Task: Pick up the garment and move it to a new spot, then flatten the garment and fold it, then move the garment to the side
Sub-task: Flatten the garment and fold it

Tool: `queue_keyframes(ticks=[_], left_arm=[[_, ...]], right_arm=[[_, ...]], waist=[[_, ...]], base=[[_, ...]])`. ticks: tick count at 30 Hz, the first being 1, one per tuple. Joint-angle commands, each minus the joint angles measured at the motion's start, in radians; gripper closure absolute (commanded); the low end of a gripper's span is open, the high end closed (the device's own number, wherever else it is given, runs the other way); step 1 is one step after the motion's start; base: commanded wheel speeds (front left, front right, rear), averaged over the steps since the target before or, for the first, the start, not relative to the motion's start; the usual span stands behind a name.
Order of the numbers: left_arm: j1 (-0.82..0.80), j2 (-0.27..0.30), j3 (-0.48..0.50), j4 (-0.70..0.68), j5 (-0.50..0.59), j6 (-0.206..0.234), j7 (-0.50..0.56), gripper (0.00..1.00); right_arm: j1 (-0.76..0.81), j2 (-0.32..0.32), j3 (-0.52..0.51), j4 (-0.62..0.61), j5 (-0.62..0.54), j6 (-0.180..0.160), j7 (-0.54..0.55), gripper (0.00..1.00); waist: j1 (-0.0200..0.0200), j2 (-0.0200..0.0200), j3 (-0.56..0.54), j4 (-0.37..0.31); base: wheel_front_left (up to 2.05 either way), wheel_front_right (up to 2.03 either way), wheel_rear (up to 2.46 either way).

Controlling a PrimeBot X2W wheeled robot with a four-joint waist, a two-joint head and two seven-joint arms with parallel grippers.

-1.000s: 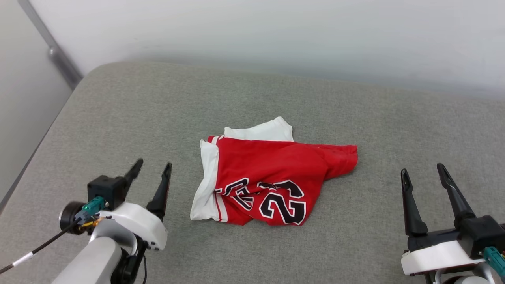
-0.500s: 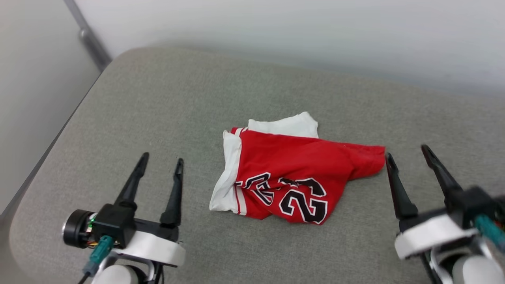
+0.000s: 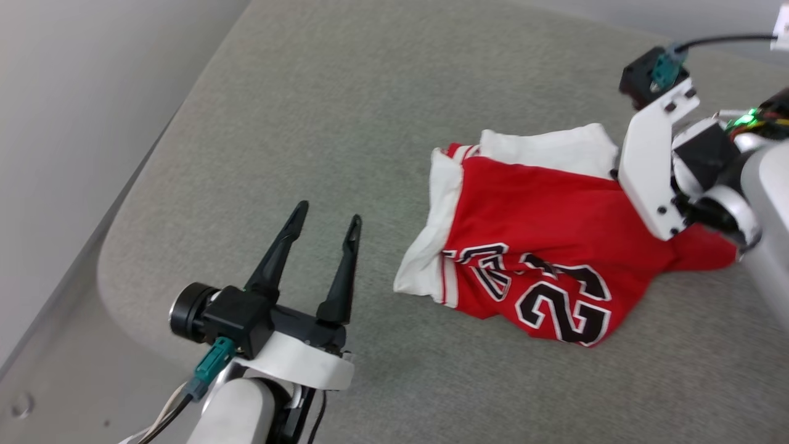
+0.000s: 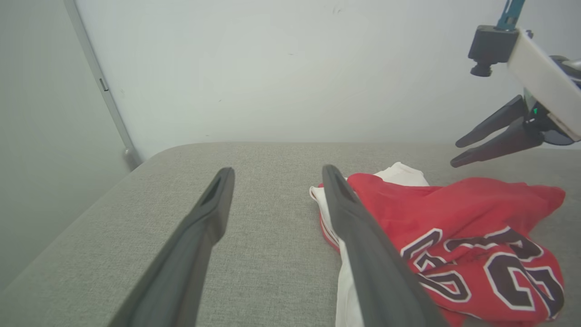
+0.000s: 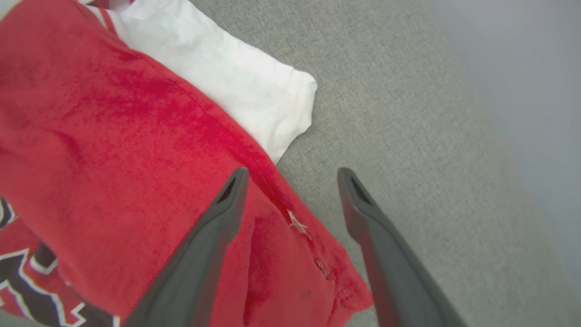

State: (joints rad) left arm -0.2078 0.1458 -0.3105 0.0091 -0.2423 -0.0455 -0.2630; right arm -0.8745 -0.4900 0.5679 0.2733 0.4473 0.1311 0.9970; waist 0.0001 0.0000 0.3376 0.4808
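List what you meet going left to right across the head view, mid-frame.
left gripper, open over the grey cushion → garment, crumpled, white sleeve edge first, then the red body → right gripper, open, over the garment's right end.

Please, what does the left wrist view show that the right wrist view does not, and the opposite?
Left wrist view adds: a metal strip in the pale wall's corner, the open left gripper beside the garment, and the right gripper seen from outside, open above the garment's far end. Right wrist view adds: a close look at the red hem with a small pale thread, one finger over cloth, the other over the cushion. Both share: the red garment with its white sleeve on the grey cushion.
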Motion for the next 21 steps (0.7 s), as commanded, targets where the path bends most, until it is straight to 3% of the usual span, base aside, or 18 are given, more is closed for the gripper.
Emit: queue_keyframes(ticks=[1,4,15,16,17,18,21], left_arm=[[-0.015,-0.016,0.004,0.002,0.009,-0.011,-0.002,0.00],[-0.023,-0.042,0.006,0.005,0.021,-0.030,-0.003,0.00],[0.026,-0.081,0.068,-0.027,0.050,-0.038,-0.003,0.00],[0.030,-0.082,0.072,-0.028,0.053,-0.039,-0.003,0.00],[0.033,-0.083,0.075,-0.028,0.056,-0.041,-0.003,0.00],[0.035,-0.085,0.079,-0.028,0.056,-0.041,-0.003,0.00],[0.036,-0.090,0.082,-0.018,0.063,-0.043,-0.003,0.00]], right_arm=[[-0.041,-0.009,0.016,0.048,-0.003,-0.001,0.014,0.00],[-0.097,-0.011,0.038,0.145,-0.010,-0.001,0.019,0.00],[-0.176,0.029,0.153,0.409,0.006,-0.001,-0.007,0.00],[-0.174,0.025,0.173,0.428,0.008,-0.001,-0.001,0.14],[-0.173,0.019,0.194,0.443,0.013,-0.001,0.003,0.68],[-0.174,0.011,0.212,0.453,0.020,-0.001,0.001,1.00],[-0.178,-0.018,0.229,0.476,0.049,-0.001,-0.024,1.00]], waist=[[-0.0001,0.0000,0.052,0.061],[-0.0001,0.0000,0.075,0.098],[-0.0001,0.0000,0.130,0.107],[-0.0001,0.0000,0.132,0.107],[-0.0001,0.0000,0.132,0.107],[-0.0001,0.0000,0.131,0.107],[-0.0001,0.0000,0.117,0.105]], base=[[0.00,0.00,0.00],[0.00,0.00,0.00],[0.00,0.00,0.00],[0.00,0.00,0.00],[0.00,0.00,0.00],[0.00,0.00,0.00],[0.00,0.00,0.00]])
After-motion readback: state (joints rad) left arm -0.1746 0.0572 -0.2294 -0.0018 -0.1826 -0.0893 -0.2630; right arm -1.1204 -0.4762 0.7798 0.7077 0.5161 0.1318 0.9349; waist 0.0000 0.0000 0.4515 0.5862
